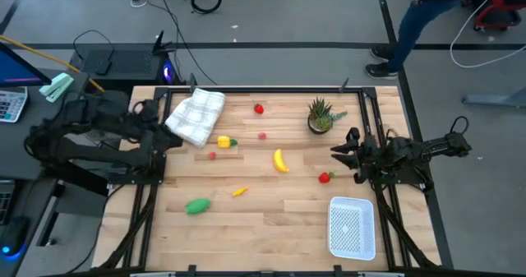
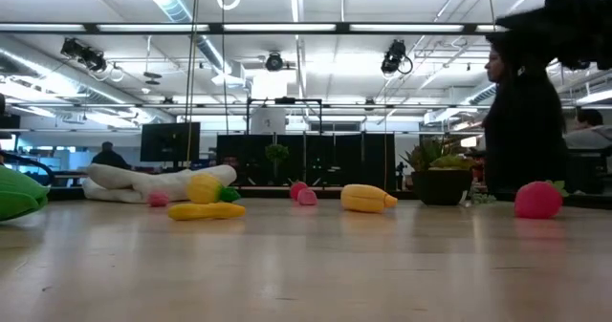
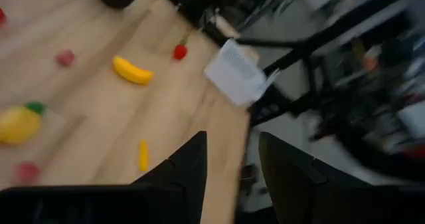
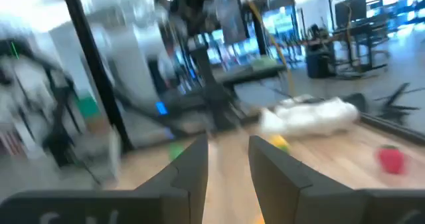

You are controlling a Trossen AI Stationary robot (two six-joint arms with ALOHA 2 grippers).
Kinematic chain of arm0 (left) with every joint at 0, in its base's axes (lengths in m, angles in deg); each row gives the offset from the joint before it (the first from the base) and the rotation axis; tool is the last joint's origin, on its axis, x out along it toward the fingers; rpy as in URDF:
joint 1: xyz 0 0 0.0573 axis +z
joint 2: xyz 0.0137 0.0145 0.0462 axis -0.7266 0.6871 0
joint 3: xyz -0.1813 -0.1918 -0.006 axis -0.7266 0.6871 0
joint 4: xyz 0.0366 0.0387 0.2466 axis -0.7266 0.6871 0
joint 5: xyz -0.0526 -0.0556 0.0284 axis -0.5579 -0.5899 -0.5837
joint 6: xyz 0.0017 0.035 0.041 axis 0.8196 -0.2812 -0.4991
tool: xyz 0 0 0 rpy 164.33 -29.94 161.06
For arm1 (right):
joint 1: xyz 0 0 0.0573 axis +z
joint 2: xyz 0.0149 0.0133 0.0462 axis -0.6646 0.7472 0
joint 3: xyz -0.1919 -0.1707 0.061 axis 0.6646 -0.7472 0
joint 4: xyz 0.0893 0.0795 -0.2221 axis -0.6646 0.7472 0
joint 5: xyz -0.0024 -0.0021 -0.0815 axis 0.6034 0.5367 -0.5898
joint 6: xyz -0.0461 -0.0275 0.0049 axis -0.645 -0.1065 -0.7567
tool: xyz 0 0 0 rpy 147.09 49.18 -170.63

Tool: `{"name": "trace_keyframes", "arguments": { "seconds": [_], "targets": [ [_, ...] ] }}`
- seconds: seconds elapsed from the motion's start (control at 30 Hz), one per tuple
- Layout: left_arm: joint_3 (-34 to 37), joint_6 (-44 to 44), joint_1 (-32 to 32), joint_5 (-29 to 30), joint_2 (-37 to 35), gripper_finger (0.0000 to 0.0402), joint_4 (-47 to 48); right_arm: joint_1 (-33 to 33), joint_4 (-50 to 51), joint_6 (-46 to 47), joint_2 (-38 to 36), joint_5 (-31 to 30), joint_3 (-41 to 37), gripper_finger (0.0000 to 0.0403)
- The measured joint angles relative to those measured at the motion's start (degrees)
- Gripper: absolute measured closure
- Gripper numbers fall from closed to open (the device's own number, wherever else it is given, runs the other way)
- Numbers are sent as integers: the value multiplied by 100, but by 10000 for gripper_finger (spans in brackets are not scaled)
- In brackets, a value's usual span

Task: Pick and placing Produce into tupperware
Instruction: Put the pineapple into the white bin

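The produce lies scattered on the wooden table. There is a yellow banana (image 1: 281, 160), a red piece (image 1: 325, 177) near the right gripper, a green oblong piece (image 1: 197, 205), a small orange piece (image 1: 239, 191), a yellow piece with a green tip (image 1: 224, 142), and small red and pink pieces (image 1: 259, 108). The white tupperware (image 1: 352, 226) stands on its base near the table's near right corner. My left gripper (image 3: 232, 161) is open and hovers at the table's left edge (image 1: 173, 141). My right gripper (image 4: 229, 161) is open near the right edge (image 1: 337, 151), just beyond the red piece.
A white checked cloth (image 1: 197, 117) lies at the far left and a potted spiky plant (image 1: 320, 115) stands far right. Black frame rails run along both table sides. A person (image 1: 411, 22) stands on the floor beyond the far right corner. A bare strip of wood lies between the produce and the near edge.
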Motion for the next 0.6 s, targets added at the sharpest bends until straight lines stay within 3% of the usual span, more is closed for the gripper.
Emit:
{"name": "trace_keyframes", "arguments": {
  "seconds": [0.13, 0.33, 0.47, 0.6],
  "targets": [
    [-490, -1473, 0, 278, 831, 273, 710, -9, -1003, 754, 0, -104, 8, 286],
    [-603, -2661, 181, 916, 1851, 258, 1537, -9, -2582, 232, 128, -162, 22, 286],
    [-603, -3211, 418, 951, 2501, 216, 1837, -9, -2638, 12, 411, -255, 374, 286],
    [-605, -3771, 540, 948, 3046, 175, 1652, -9, -2270, -350, 1076, -316, 1223, 285]
  ]
}}
